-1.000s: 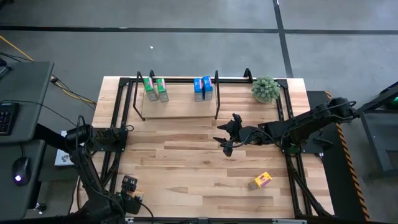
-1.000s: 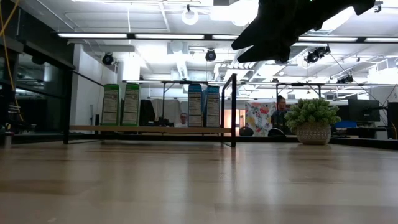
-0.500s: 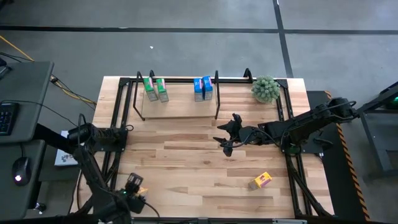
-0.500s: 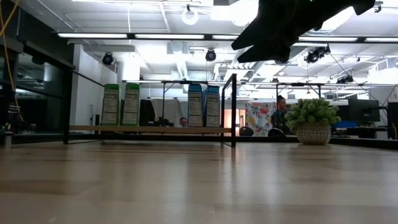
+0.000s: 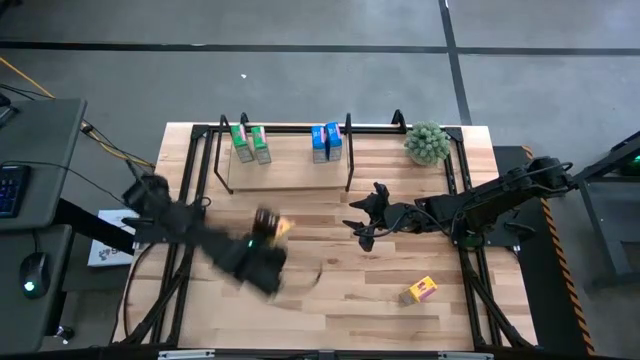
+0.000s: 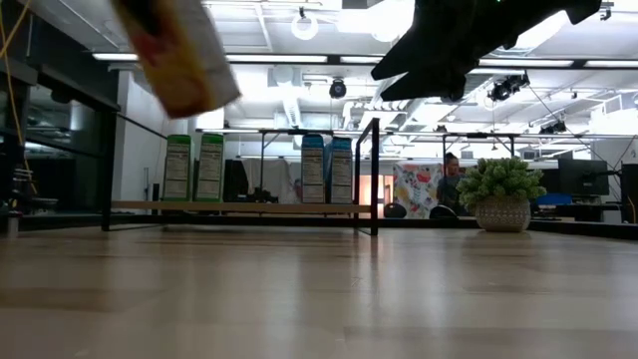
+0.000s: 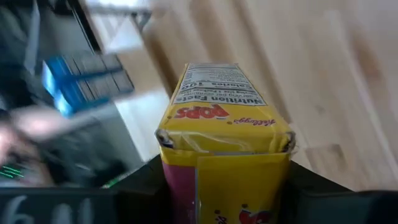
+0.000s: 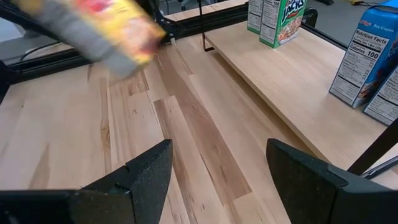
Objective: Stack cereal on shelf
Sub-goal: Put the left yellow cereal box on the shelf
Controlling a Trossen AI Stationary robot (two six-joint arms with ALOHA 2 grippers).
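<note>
Pale plank table (image 5: 330, 260) under everything, with the shelf (image 5: 290, 170) as the landmark along its far edge. On the shelf board: two green boxes (image 5: 251, 143) upright side by side toward its left end, two blue boxes (image 5: 326, 142) upright near its right post. Just beyond the shelf's right end, a fuzzy green plant (image 5: 427, 143) in a pot. In front of the shelf, left of its middle and clear of the tabletop, the left gripper (image 5: 272, 232), blurred, clamped on a yellow box (image 7: 227, 155), fingers at either side of its lower part. In front of the shelf's right end, the right gripper (image 5: 362, 222), fingers spread wide, holding nothing. Well in front of the shelf, toward the right, another yellow box (image 5: 419, 290) lying flat on the table.
</note>
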